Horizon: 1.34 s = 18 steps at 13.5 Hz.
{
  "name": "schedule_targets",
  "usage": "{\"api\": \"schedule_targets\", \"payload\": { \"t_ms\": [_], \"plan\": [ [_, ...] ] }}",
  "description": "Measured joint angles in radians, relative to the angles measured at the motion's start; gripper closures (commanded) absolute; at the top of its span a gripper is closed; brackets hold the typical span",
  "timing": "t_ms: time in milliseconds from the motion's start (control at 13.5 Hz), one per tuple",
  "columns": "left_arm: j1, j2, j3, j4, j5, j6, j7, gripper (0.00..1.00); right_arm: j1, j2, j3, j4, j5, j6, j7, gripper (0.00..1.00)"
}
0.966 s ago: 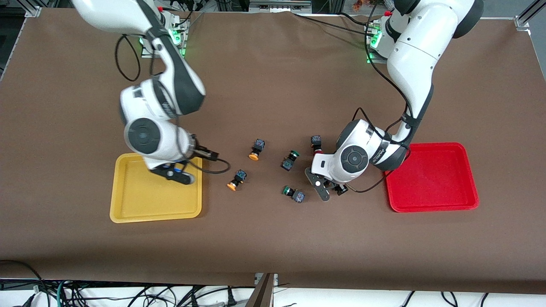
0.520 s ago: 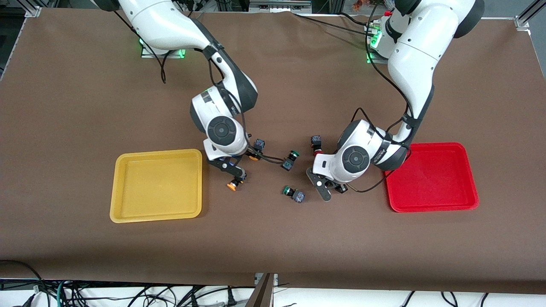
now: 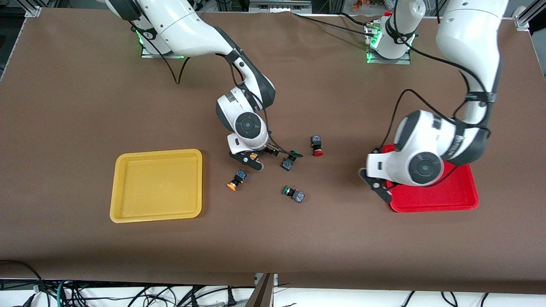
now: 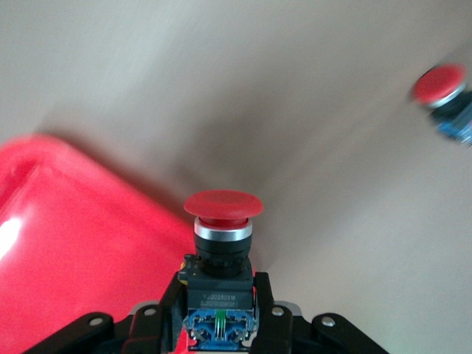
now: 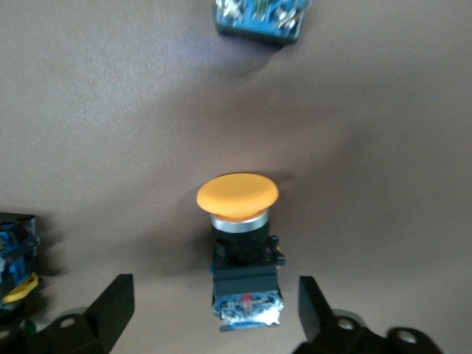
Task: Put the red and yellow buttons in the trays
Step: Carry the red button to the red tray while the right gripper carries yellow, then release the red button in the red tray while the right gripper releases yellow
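My left gripper [image 3: 381, 190] hangs over the rim of the red tray [image 3: 452, 192] at its end toward the buttons. In the left wrist view the left gripper [image 4: 219, 299] is shut on the dark body of a red button [image 4: 222, 206], with the red tray [image 4: 66, 251] below. A second red button [image 3: 316, 146] lies on the table and also shows in the left wrist view [image 4: 441, 87]. My right gripper [image 3: 251, 159] is open, straddling a yellow button [image 5: 237, 221] on the table; its fingers [image 5: 110, 306] stand apart from it. Another yellow button [image 3: 236, 179] lies nearer the front camera. The yellow tray [image 3: 128, 213] holds nothing.
Two green-capped switches lie among the buttons, one [image 3: 289, 162] beside my right gripper, one [image 3: 294, 194] nearer the front camera. A blue switch body [image 5: 258, 18] shows ahead of the right gripper. Brown table all round.
My right arm swung from over the yellow tray to the button cluster and now straddles a yellow button. My left gripper carried the red button from the cluster to the red tray's edge.
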Motion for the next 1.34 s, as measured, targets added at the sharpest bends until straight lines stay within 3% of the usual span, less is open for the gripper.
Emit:
{"api": "schedule_targets", "payload": {
  "t_ms": [74, 149, 297, 371, 446, 669, 891, 1114, 1337],
  "plan": [
    [0.036, 0.005, 0.007, -0.011, 0.001, 0.0, 0.0, 0.94, 0.001, 0.007, 0.0, 0.0, 0.0, 0.005, 0.0, 0.85],
    [0.072, 0.016, 0.018, -0.019, 0.005, 0.007, 0.0, 0.92, 0.001, 0.008, -0.001, 0.0, 0.0, 0.006, -0.001, 0.99],
    [0.142, 0.049, 0.026, -0.03, 0.02, 0.043, 0.0, 0.83, 0.001, 0.007, -0.004, 0.001, 0.0, 0.006, -0.011, 1.0],
    [0.168, 0.069, 0.026, -0.032, 0.02, 0.066, 0.0, 0.52, -0.001, 0.005, -0.007, 0.002, 0.0, 0.006, -0.031, 1.0],
    [0.185, 0.085, 0.026, -0.033, 0.02, 0.085, 0.001, 0.01, -0.006, 0.001, -0.013, 0.004, 0.0, 0.004, -0.057, 1.0],
    [0.185, 0.088, 0.019, -0.03, 0.021, 0.092, 0.003, 0.0, -0.099, -0.056, -0.033, 0.023, 0.0, -0.1, -0.243, 1.0],
    [0.168, 0.069, -0.018, -0.017, 0.02, 0.03, -0.023, 0.0, -0.32, -0.137, -0.04, 0.039, -0.005, -0.271, -0.6, 1.0],
    [0.112, 0.023, -0.113, -0.014, 0.018, -0.043, -0.278, 0.0, -0.47, -0.144, -0.086, 0.032, -0.033, -0.351, -0.887, 1.0],
    [0.052, 0.024, -0.225, -0.04, 0.018, -0.02, -0.548, 0.0, -0.577, -0.12, -0.104, 0.021, -0.037, -0.356, -1.041, 1.0]
  ]
}}
